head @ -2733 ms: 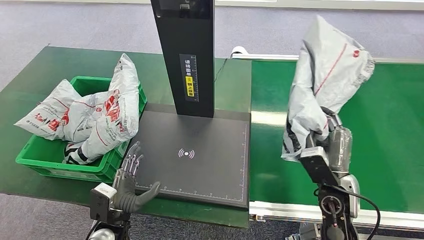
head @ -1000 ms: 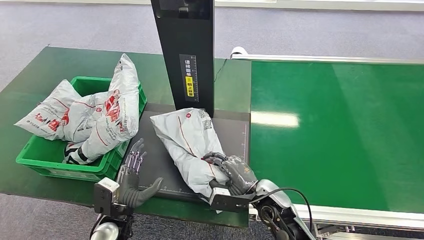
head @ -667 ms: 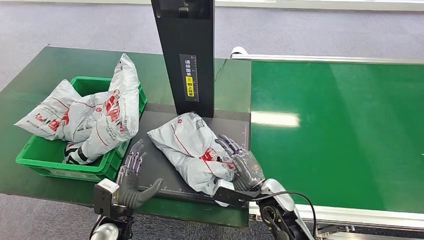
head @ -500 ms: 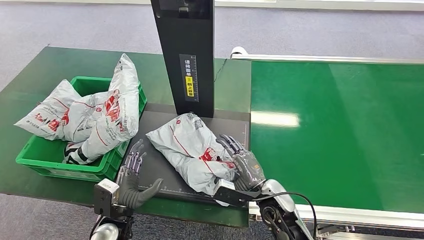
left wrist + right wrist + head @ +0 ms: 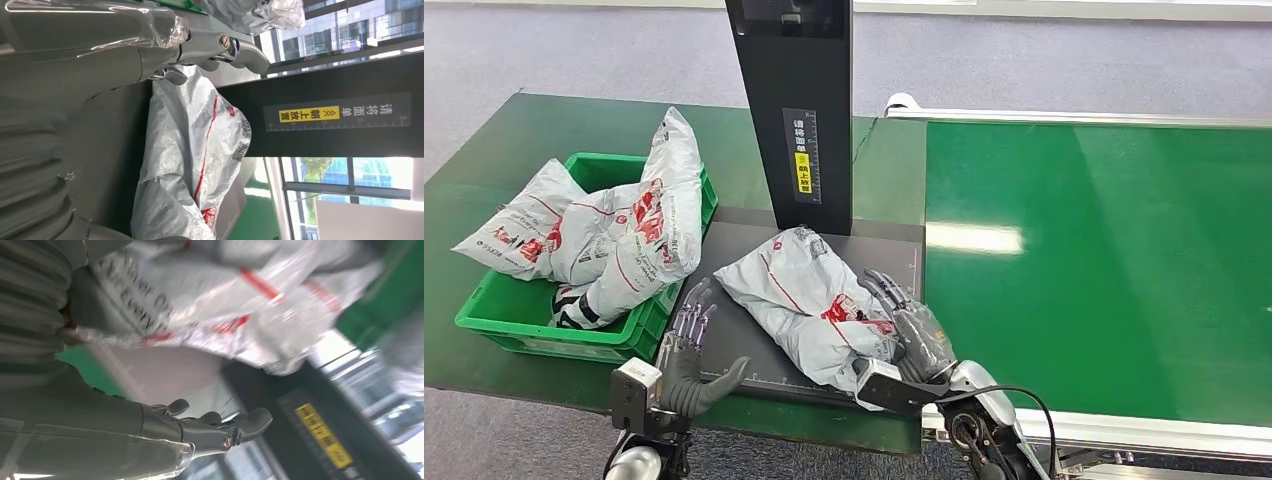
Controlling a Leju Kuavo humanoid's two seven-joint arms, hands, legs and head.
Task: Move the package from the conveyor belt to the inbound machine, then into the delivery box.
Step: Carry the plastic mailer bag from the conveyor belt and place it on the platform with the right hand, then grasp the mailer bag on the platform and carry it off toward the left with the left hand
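We see the package (image 5: 809, 303) lying released on the inbound machine (image 5: 744, 340) plate, its long axis running from the plate's far middle to its near right corner, between our open right hand (image 5: 909, 335) alongside it and our open, empty left hand (image 5: 686, 350) nearer the delivery box (image 5: 499, 315).

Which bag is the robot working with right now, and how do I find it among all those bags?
Find the tall black post of the inbound machine in the middle; its flat black plate lies in front. The package is the grey bag with red stripes lying alone on that plate, beside the right hand. The other bags are all piled in the green bin.
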